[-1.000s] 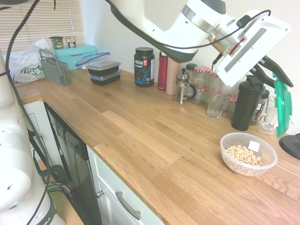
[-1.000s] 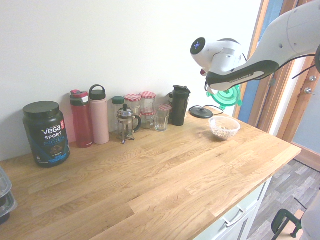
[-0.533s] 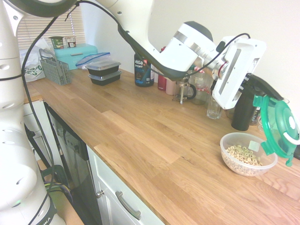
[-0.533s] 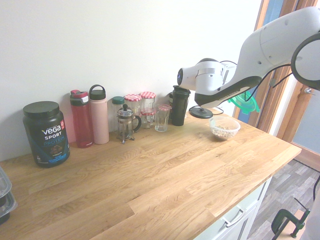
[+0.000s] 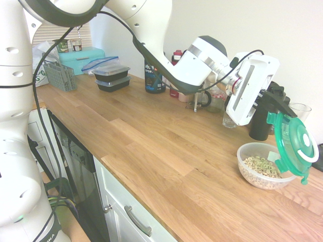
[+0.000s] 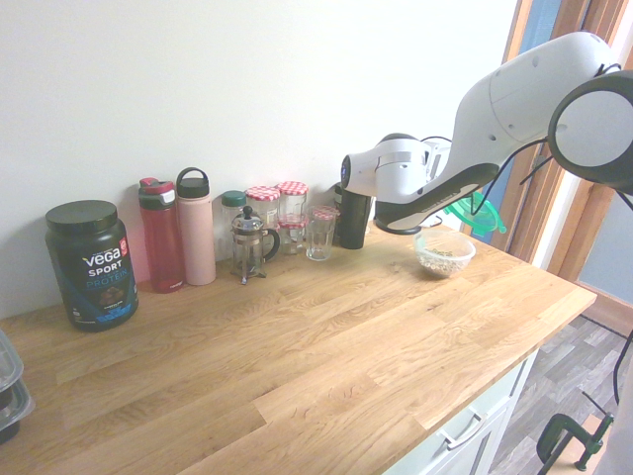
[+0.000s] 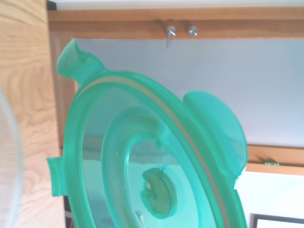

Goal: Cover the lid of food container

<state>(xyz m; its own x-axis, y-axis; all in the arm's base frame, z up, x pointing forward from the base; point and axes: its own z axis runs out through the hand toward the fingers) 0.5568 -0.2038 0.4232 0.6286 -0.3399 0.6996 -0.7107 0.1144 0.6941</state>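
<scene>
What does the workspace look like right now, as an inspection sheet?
Surface: wooden countertop, level.
Job's things: green lid tilted steeply above the food container's far rim, not seated; cereal rings inside.
Clutter: protein tub, two bottles, French press, jars, black meal-prep boxes, dark shaker.
Gripper: fingers shut on the lid.
Cables: black, along the arm.
Surroundings: white wall, window blind, wooden door frame.

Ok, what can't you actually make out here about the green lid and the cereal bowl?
- Fingers on the lid: first exterior view, too small and dark to see where they pinch.
- Lid, second exterior view: mostly hidden behind the arm.
- Food container: first exterior view, far rim covered by the tilted lid, so contact is unclear.
- Container's white sticker: partly hidden behind the lid.
- Wrist view: lid cut off by the bottom edge.
</scene>
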